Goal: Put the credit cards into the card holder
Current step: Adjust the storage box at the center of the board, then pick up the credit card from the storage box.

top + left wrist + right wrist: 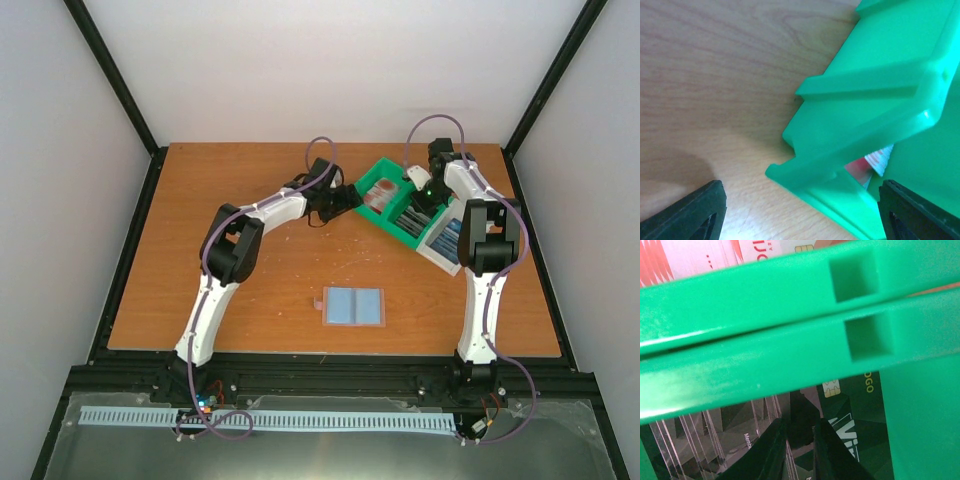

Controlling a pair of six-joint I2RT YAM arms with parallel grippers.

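Right wrist view, right hand [800, 426] amid dark credit cards [860, 440], green tray [765, 340]

The card holder [354, 306] lay flat on the table [250, 300] near its front edge, between the two arms; the compartment tray [392, 172] sat behind it to the right, well apart; the credit cards [378, 197] stood inside its compartments; the left gripper [345, 200] was at the tray's left corner, the right gripper [418, 205] over its middle compartment.
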